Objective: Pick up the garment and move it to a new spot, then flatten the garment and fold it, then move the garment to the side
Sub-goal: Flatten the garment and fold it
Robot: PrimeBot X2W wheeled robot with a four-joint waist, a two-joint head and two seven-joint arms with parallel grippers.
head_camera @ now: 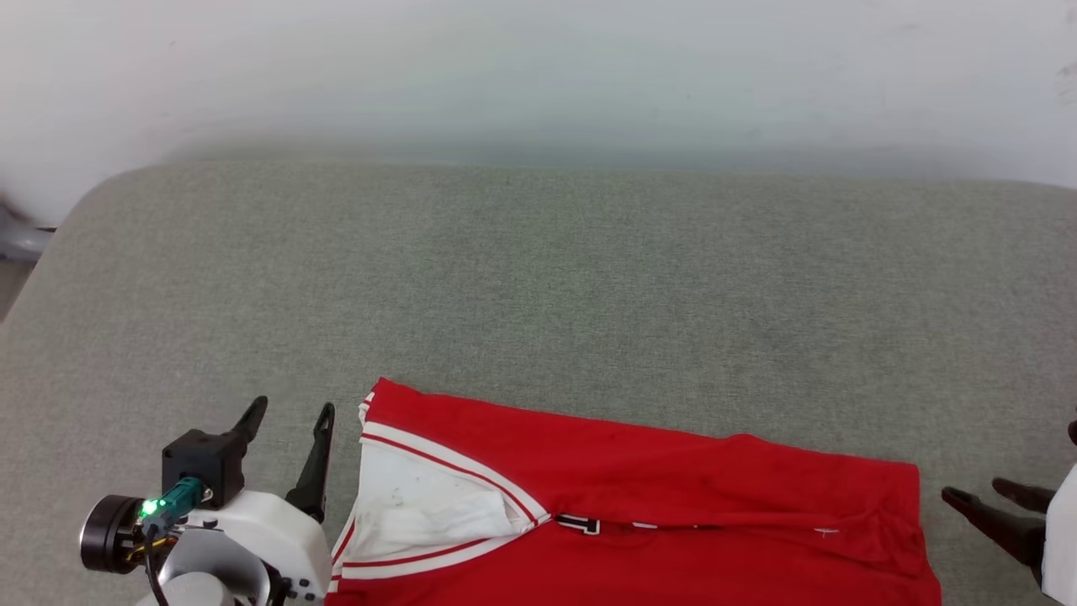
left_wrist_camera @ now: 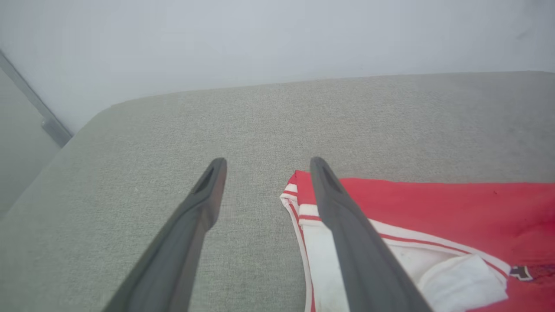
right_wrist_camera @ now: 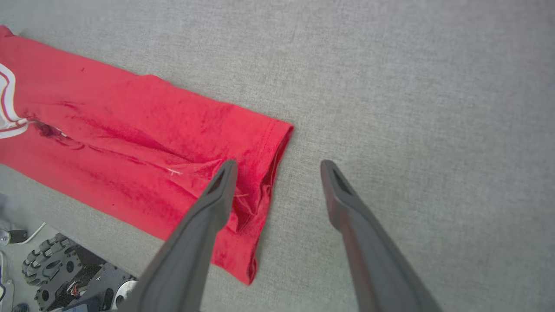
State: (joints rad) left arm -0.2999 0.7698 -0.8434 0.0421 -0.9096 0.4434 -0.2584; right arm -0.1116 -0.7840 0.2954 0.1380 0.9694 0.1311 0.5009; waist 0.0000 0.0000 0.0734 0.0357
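Observation:
The garment (head_camera: 639, 497), a red jersey with a white section and red-and-white stripe trim, lies folded into a long band across the near edge of the grey cushion (head_camera: 538, 278). My left gripper (head_camera: 290, 412) stands open just left of its white end, nothing between the fingers. In the left wrist view the garment (left_wrist_camera: 433, 208) lies under and beside the right finger of that gripper (left_wrist_camera: 266, 167). My right gripper (head_camera: 980, 492) is open just right of the hem end. The right wrist view shows that gripper (right_wrist_camera: 277, 167) hovering over the hem corner of the garment (right_wrist_camera: 143, 143).
A pale wall (head_camera: 538, 76) rises behind the cushion. The cushion's rounded left corner (head_camera: 92, 202) drops off toward a grey metal fitting (head_camera: 21, 240). Broad bare cushion stretches beyond the garment. The robot's wheeled base (right_wrist_camera: 56, 264) shows below the front edge.

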